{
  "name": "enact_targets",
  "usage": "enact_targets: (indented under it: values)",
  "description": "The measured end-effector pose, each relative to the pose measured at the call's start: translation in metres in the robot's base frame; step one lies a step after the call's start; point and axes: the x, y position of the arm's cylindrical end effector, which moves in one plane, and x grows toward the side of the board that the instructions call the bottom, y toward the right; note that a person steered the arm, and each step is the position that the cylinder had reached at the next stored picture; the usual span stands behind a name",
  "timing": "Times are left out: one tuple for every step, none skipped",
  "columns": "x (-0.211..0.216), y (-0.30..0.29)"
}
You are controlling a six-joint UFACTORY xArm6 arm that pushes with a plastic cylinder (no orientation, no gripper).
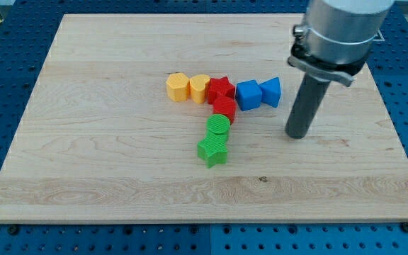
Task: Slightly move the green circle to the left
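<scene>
The green circle (218, 125) sits near the middle of the wooden tabletop (83, 142), wedged in a short column: a red block (224, 108) touches it from the view's top and a green star (213, 149) touches it from the view's bottom. Taking the green circle as the landmark, a red star (220, 88) lies further toward the view's top, two yellow blocks (178, 86) (200, 88) sit up and to its left, and a blue cube (248, 95) and a blue triangular block (271, 92) sit up and to its right. My tip (297, 135) rests on the board well to the right of the green circle, a little lower in the view, touching nothing. There is no pincer on this rig, so nothing opens or shuts; the rod is all I have.

As I judge it, the step in hand is the approach. I would bring my tip in from the right, level with the green circle's middle, keeping below the blue blocks. The contact should land squarely on its right face, not on the seam with the red block or the green star, or a neighbour may be dragged along. The push itself wants to be short and straight toward the view's left, since only a slight shift is asked. An off-centre touch on a round block could send it skidding diagonally.
</scene>
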Motion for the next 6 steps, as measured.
enact_targets:
  values:
    - [0.002, -0.034]
    - [0.002, -0.055]
    - [0.002, -0.075]
    - [-0.003, -0.091]
    - [-0.017, -0.093]
    - [-0.029, -0.094]
